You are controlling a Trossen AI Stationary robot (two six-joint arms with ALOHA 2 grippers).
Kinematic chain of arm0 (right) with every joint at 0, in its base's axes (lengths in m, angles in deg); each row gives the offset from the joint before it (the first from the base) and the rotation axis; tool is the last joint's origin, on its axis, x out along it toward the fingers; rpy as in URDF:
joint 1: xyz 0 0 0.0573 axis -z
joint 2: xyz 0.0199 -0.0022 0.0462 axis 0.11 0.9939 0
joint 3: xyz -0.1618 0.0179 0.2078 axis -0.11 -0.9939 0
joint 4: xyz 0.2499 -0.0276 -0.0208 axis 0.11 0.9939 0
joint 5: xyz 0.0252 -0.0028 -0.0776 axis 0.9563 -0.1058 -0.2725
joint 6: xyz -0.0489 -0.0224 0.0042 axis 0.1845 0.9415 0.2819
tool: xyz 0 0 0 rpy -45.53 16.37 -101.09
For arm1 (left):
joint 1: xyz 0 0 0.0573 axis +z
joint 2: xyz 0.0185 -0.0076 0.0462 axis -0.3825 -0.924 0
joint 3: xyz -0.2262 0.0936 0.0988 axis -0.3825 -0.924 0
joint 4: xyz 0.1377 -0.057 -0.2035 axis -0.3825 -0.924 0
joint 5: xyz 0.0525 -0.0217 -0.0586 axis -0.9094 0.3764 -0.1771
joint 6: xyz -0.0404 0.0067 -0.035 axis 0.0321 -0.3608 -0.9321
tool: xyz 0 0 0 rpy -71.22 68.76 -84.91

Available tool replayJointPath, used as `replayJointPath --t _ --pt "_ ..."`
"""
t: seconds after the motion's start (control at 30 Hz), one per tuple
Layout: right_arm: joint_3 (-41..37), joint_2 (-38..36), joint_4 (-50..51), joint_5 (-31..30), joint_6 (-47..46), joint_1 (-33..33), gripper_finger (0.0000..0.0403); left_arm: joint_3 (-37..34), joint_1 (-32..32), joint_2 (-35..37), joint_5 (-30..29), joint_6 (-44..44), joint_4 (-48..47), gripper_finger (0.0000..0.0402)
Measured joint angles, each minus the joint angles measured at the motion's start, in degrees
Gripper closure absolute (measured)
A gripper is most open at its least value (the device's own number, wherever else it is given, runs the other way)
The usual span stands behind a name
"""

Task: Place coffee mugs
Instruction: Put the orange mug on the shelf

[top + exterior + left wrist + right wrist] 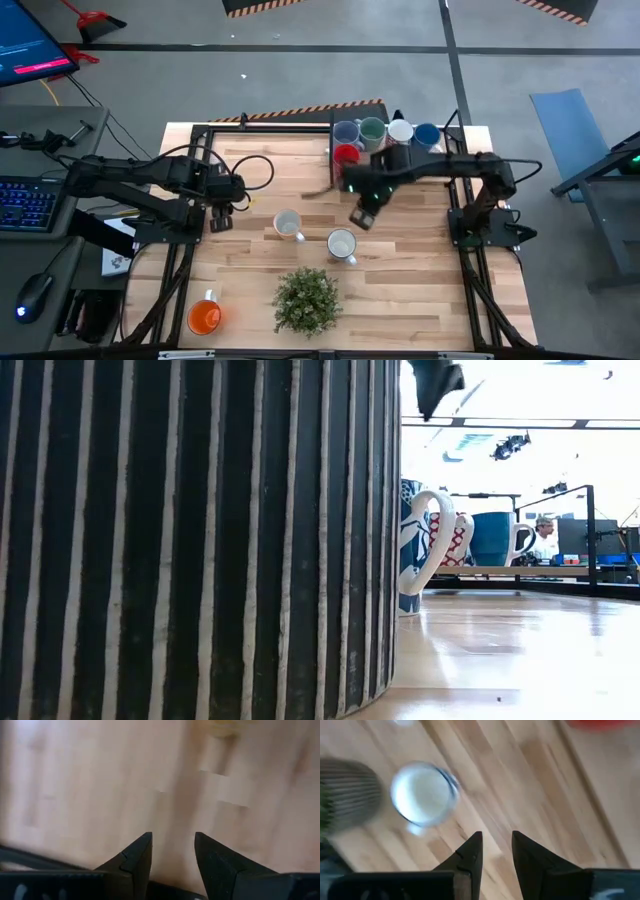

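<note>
My right gripper [363,217] hangs over the mid-table with its fingers parted by a narrow gap and nothing between them; I judge it is positioned to fetch the next mug. Just beside it stands a white mug [342,245], and a second pale mug [288,224] sits a little farther left. Behind the arm, five mugs [385,135] cluster at the table's [430,290] far edge, presumably the collecting spot. An orange mug [204,317] waits well apart at the near left corner, beside the potted plant [306,300]. My left gripper [220,218] is moving at the left edge, empty and slightly open.
</note>
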Motion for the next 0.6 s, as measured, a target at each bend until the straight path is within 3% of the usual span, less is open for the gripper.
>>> replayJointPath --t 0.13,0.23,0.43,0.6 --pt "-0.48 -0.09 2.25 -5.14 -3.36 -5.84 0.032 0.0 -1.02 0.0 8.29 -3.07 0.0 0.0263" --pt "-1.58 -0.46 2.49 -8.16 -4.59 -9.89 0.032 0.01 -3.53 0.0 11.19 -6.27 -0.03 0.0263" --pt "-9.28 -2.12 2.7 -17.12 -13.94 -17.99 0.032 0.0 -13.04 -0.01 11.32 -14.39 0.88 0.0263" --pt "-19.51 -3.25 2.62 -18.95 -24.94 -24.03 0.032 0.0 -22.76 -0.04 11.33 -25.54 5.71 0.0263"
